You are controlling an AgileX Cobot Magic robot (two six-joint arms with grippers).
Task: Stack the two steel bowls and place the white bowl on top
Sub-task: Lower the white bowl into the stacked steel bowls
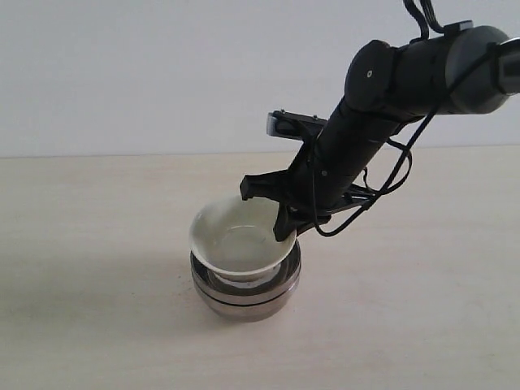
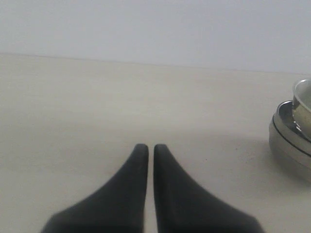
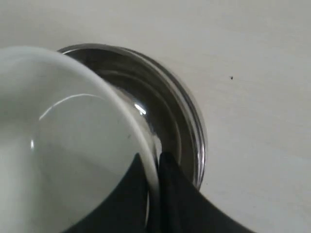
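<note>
The two steel bowls [image 1: 245,296] stand nested on the table, one inside the other. The white bowl [image 1: 231,236] sits tilted in the top steel bowl, its right side raised. My right gripper [image 1: 284,231] is shut on the white bowl's right rim. In the right wrist view one finger lies inside the white bowl [image 3: 63,145] and the other outside, over the steel bowls [image 3: 180,116]; the right gripper [image 3: 151,162] pinches the rim. My left gripper [image 2: 147,148] is shut and empty, over bare table, with the steel bowls [image 2: 289,145] and the white bowl [image 2: 303,104] off to one side.
The pale tabletop [image 1: 97,244] stretches around the stack, with a white wall [image 1: 162,73] behind. The right arm [image 1: 422,73] reaches down from the upper right.
</note>
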